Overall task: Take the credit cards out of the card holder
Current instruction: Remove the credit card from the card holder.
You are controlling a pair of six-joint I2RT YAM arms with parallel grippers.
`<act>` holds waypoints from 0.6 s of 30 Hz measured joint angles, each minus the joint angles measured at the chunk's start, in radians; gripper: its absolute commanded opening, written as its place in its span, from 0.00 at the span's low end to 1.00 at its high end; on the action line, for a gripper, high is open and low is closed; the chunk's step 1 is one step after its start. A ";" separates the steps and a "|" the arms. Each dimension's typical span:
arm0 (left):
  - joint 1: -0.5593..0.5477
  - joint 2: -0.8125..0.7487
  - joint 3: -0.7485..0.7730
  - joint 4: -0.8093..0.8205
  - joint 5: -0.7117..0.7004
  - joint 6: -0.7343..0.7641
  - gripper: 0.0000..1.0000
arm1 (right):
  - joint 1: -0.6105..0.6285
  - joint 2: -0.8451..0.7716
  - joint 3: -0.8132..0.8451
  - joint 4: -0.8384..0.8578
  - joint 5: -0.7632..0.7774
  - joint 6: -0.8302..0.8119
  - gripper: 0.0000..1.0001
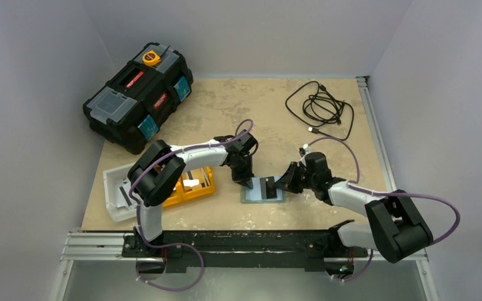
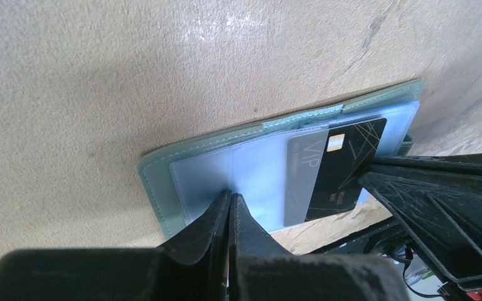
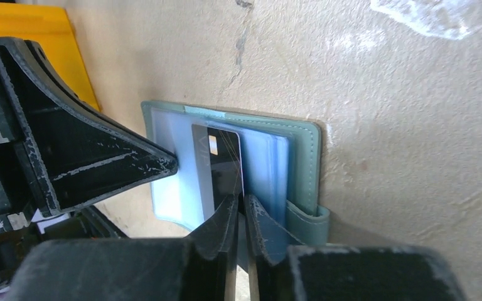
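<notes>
The card holder lay open on the mottled beige worktop: a flat grey-green, leather-like rectangle with a stitched edge and glossy pale blue sleeves. A shiny black credit card with a gold chip and thin scratch-like lines stuck partly out of a sleeve, at the slightly open right gripper jaws. The left gripper had scuffed black jaws pressed together, tips on the lining. The card's edge at the jaws was hidden and its small print unreadable.

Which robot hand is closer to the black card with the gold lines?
Right. The right gripper is slightly open at the black plastic card; the left gripper presses the grey-green folding wallet beside it.
</notes>
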 measured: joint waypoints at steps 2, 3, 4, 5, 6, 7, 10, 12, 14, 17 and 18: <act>0.000 0.000 0.000 0.000 0.000 0.000 0.00 | -0.006 -0.013 0.000 -0.016 0.007 -0.008 0.26; 0.000 0.000 0.000 0.000 0.000 0.000 0.00 | -0.008 -0.013 0.000 -0.013 0.003 -0.010 0.27; 0.000 0.000 0.001 -0.001 0.000 0.000 0.00 | -0.008 -0.007 -0.001 -0.001 -0.007 -0.011 0.27; 0.000 0.000 0.002 -0.002 0.000 0.000 0.00 | -0.008 0.001 -0.001 0.010 -0.018 -0.011 0.28; 0.000 0.000 0.002 -0.002 0.000 0.000 0.00 | -0.009 0.015 -0.001 0.027 -0.028 -0.011 0.28; 0.000 0.000 0.002 -0.002 -0.001 0.000 0.00 | -0.009 0.033 -0.001 0.047 -0.042 -0.011 0.27; 0.000 0.000 0.002 -0.003 -0.001 0.000 0.00 | -0.012 0.074 -0.001 0.098 -0.077 -0.010 0.27; 0.000 0.000 0.003 -0.005 -0.001 0.001 0.00 | -0.013 0.094 -0.001 0.126 -0.091 -0.009 0.23; 0.000 0.002 0.005 -0.008 -0.001 0.001 0.00 | -0.015 0.111 -0.001 0.146 -0.102 -0.010 0.15; 0.000 0.004 0.009 -0.012 -0.001 0.001 0.00 | -0.016 0.132 -0.001 0.165 -0.106 -0.009 0.06; 0.000 0.004 0.011 -0.013 -0.001 0.001 0.00 | -0.016 0.133 -0.001 0.164 -0.104 -0.007 0.04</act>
